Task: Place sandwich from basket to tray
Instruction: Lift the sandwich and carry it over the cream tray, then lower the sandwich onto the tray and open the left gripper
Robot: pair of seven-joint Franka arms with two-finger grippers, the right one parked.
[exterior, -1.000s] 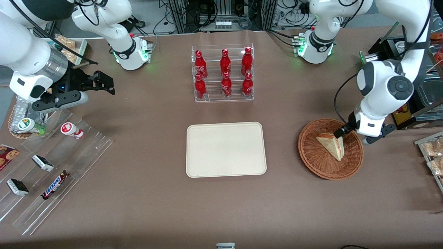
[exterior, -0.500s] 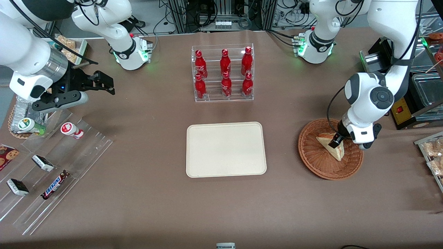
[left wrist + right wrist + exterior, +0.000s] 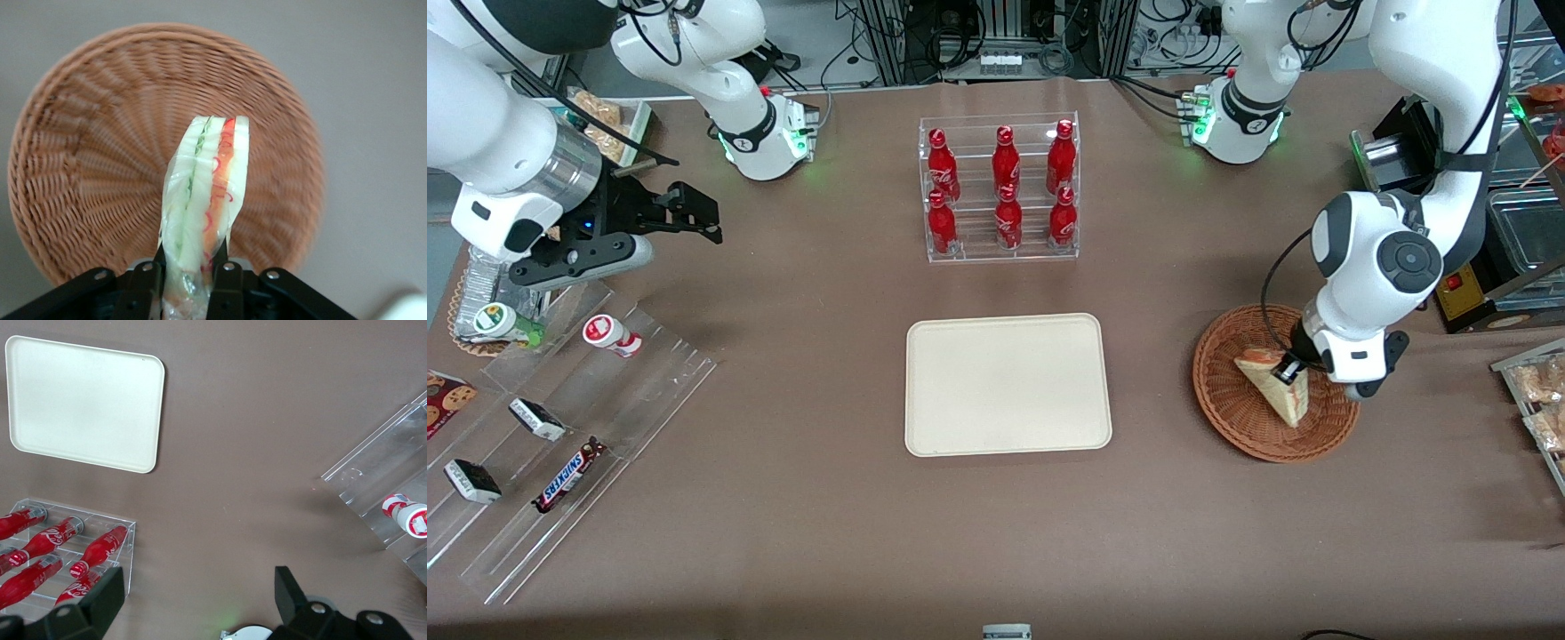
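Gripper (image 3: 189, 280) is pinching the sandwich (image 3: 203, 200) at one end, one finger (image 3: 227, 287) on each bread face, and I see the cut edge with red and green filling pointing away from it. The wedge is over the wicker basket (image 3: 1227, 400), tilted. The cream tray (image 3: 1008, 384) lies well apart, toward the parked arm's end.

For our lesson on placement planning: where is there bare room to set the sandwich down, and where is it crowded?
The tray is bare throughout, bordered by the bottle rack farther from the camera and open table nearer. The tool is shut on the sandwich over the basket. Crowded: the snack racks toward the parked arm's end.
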